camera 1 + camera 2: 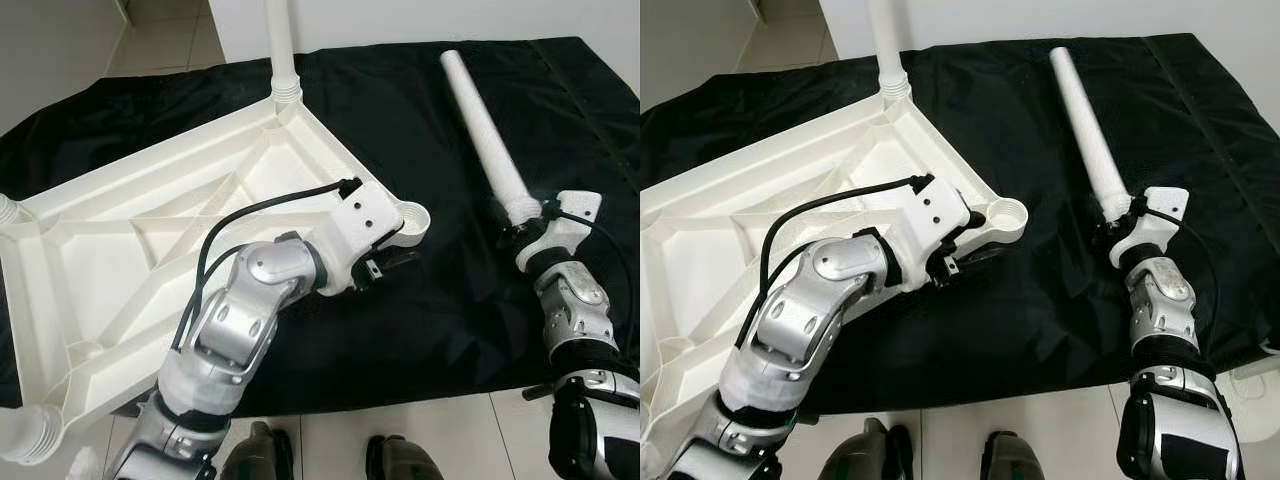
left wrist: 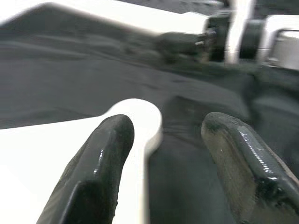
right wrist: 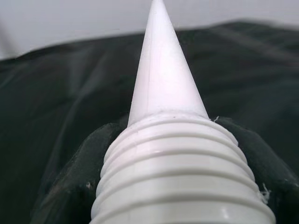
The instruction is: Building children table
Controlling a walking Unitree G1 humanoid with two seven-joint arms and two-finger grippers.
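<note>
A white plastic tabletop (image 1: 130, 230) lies upside down on a black cloth (image 1: 450, 320). White legs stand in its far corner (image 1: 282, 50) and in its two left corners. The near right corner socket (image 1: 413, 220) has no leg in it. My left gripper (image 1: 385, 262) is open right at that corner; in the left wrist view one finger (image 2: 100, 158) lies over the white corner (image 2: 140, 116) and the other over the cloth. A loose white leg (image 1: 480, 120) is held above the cloth to the right. My right gripper (image 1: 522, 228) is shut on its threaded end (image 3: 177, 172).
The cloth covers a low surface and ends at pale floor tiles (image 1: 440, 430) near my feet (image 1: 260, 455). A white wall (image 1: 420, 18) runs behind it. Bare cloth lies between the socket corner and the loose leg.
</note>
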